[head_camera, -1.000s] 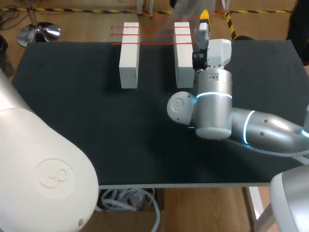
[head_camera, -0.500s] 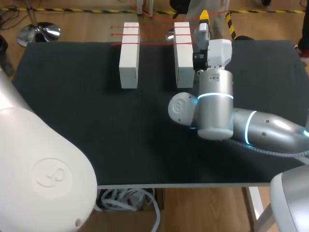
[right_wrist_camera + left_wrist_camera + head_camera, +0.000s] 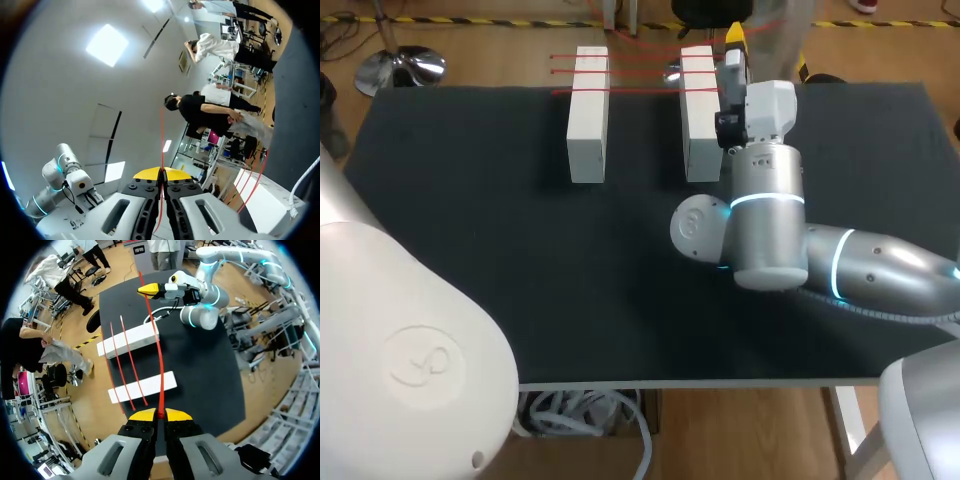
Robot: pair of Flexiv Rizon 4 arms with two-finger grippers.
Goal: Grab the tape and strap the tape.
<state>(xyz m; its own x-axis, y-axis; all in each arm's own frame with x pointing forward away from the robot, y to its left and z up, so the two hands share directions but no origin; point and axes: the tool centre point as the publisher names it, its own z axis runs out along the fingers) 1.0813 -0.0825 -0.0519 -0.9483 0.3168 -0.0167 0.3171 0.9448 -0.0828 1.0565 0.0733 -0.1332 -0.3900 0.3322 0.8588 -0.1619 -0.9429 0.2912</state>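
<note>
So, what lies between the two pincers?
In the left wrist view, one red tape stretches from the left pincer to the right pincer, crossing both white blocks.

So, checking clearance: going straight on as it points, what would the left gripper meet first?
Likely the nearer long white block, beneath the thin red tape it grips; height is unclear.

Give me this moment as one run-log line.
left gripper: shut on red tape | right gripper: shut on same tape | tape: stretched between grippers, over white blocks
</note>
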